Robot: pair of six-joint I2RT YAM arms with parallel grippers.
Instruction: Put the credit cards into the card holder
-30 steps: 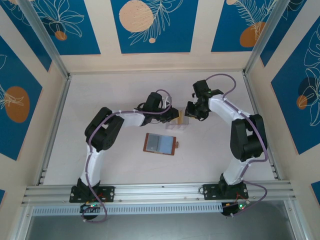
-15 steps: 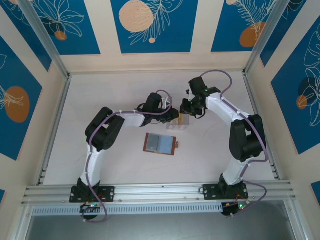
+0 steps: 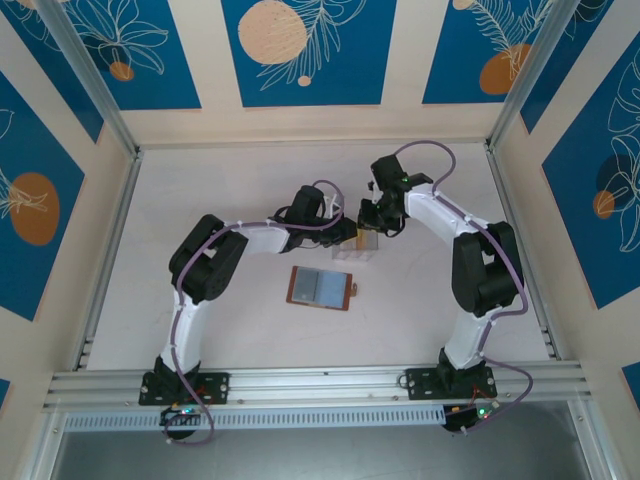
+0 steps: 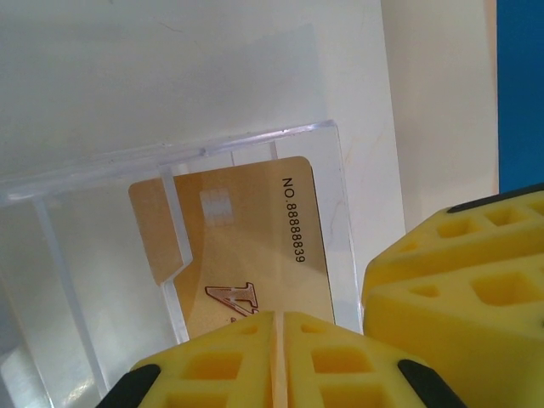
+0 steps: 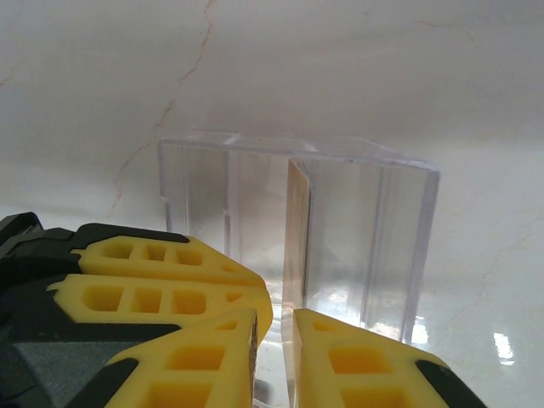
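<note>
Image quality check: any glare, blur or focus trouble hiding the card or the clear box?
Top external: even light, sharp, but the clear box nearly vanishes against the pale table. Left wrist: the number on the gold card reads clearly through the plastic, faint reflections on the walls. Right wrist: glare spots on the glossy table at lower right; the card shows edge-on as a sliver.

Light: bright, even, from overhead; worktop [image 3: 420, 300] pale, shadows under the arms [image 3: 210, 265] soft and faint.
Glare: small white glints on glossy worktop, right wrist view.
Focus: left pincer [image 4: 274, 327] slightly soft close up; clear box [image 5: 340, 221] crisp.
</note>
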